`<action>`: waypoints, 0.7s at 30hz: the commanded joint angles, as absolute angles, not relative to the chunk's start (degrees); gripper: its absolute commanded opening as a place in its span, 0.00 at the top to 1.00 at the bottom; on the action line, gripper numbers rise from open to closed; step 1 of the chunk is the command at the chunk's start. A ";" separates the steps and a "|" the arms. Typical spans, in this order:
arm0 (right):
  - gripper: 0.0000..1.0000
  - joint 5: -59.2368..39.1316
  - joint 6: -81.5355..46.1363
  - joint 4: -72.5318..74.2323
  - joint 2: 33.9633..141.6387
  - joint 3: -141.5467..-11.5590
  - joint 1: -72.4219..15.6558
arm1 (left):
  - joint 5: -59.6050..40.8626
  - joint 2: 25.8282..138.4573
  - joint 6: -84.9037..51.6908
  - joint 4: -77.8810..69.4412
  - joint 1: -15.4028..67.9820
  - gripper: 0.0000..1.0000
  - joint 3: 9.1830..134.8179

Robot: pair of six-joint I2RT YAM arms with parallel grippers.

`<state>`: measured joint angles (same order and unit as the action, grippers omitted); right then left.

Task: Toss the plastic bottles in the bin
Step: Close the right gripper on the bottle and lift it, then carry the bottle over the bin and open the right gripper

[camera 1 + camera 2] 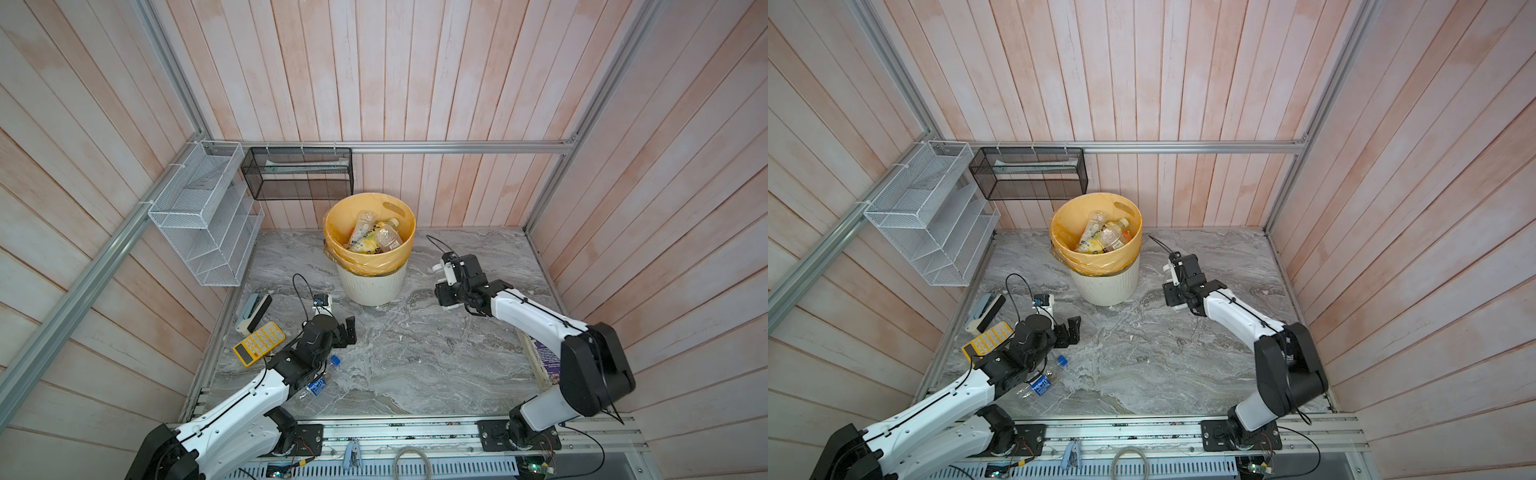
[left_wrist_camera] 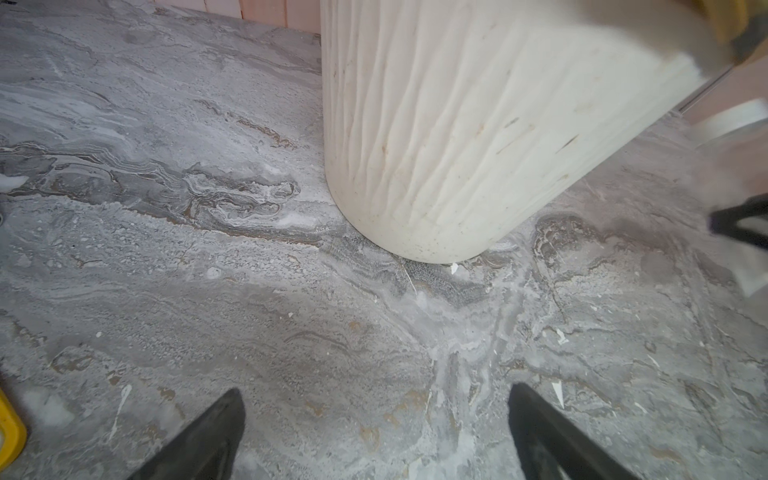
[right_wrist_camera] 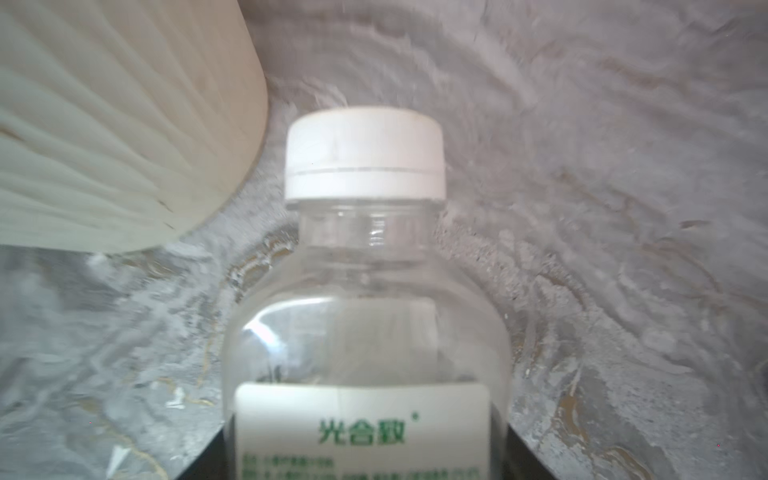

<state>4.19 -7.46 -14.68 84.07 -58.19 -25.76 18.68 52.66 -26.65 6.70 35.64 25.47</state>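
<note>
A: Right gripper (image 3: 365,455), what's it doing?
B: Clamped on a white-capped bottle (image 3: 365,324). The bottle is clear, with a white label and green print. Dark jaws sit against both its sides, and the cap points away from the wrist camera. Can't tell if it's off the table (image 1: 415,365).
A: Bin?
B: The bin (image 1: 372,286) stands near that gripper, toward the middle of the table's far side. Not touching it.
A: Left gripper (image 2: 374,436)?
B: Jaws spread wide over the table, pointing at the bin's ribbed base and apart from it.
A: Other bottles?
B: A blue-capped bottle (image 1: 323,380) lies on its side on the table. It's on the near side of the left gripper, partly under that arm's wrist. There are also several bottles in the bin (image 1: 374,239), inside the yellow-orange liner.
A: Anything else near?
B: A yellow calculator (image 1: 258,343), just beside the left arm, on its outer side.
</note>
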 commanded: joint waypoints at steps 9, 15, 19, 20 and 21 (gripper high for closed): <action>0.44 -2.46 -21.56 9.11 63.47 -62.92 -24.26 | 21.94 49.61 -29.19 8.83 35.41 0.00 24.08; 0.44 -8.97 -23.08 11.28 77.90 -80.93 -29.95 | 20.17 51.11 -29.16 8.68 35.42 0.00 24.74; 0.34 -13.84 -19.87 -0.23 95.00 -99.00 -35.16 | 19.70 51.42 -29.53 9.62 35.42 0.00 24.79; 0.28 -14.11 -18.53 -6.57 100.21 -105.21 -36.03 | 19.59 51.44 -29.55 9.87 35.43 0.00 24.79; 0.25 -14.06 -17.25 -12.15 104.26 -110.73 -36.61 | 19.56 51.38 -29.55 10.20 35.42 0.00 24.93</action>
